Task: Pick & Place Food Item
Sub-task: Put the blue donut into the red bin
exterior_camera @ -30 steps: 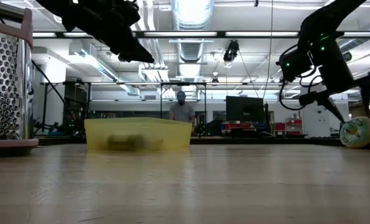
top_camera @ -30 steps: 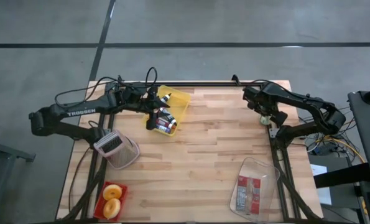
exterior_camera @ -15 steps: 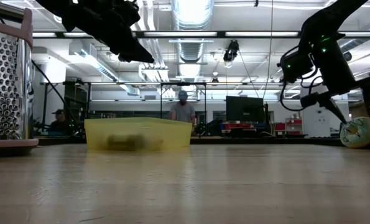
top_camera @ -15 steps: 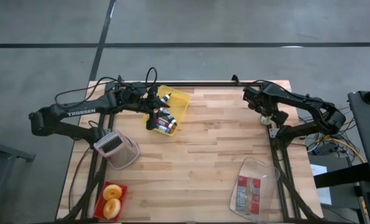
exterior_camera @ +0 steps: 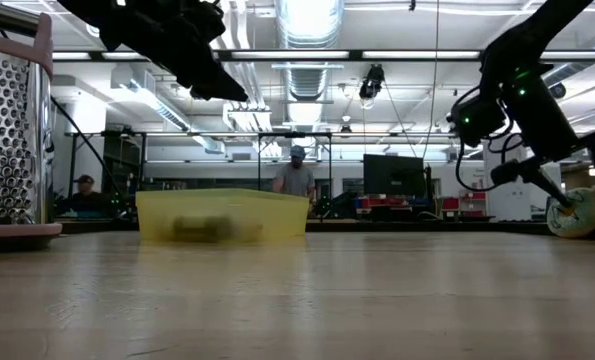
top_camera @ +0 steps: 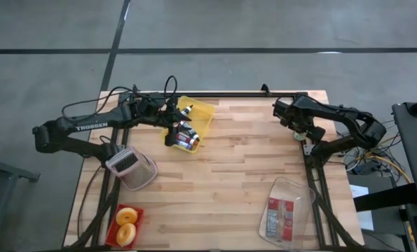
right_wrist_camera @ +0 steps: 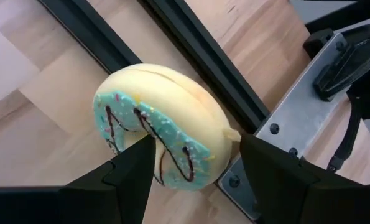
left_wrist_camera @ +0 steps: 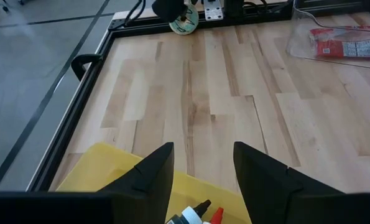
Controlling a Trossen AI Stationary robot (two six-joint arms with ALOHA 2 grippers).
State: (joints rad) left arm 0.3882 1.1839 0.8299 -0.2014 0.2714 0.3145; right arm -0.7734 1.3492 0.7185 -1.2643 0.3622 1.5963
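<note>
Light butcher-block desk (top_camera: 222,182) with a black frame along its edges. Yellow bin (top_camera: 194,120) at far left-centre, bottles inside. Metal grater (top_camera: 131,168) standing upright near the left edge. Red tray (top_camera: 125,224) with two yellow rings at the near left corner. Clear tray (top_camera: 286,210) with a red packet at near right. Frosted doughnut (right_wrist_camera: 163,134) by the right rail.

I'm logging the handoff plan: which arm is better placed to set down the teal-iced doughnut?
The right: its gripper is already by the teal-iced doughnut at the table's right edge. The left gripper hovers open over the yellow plastic bin, far across the table.
</note>
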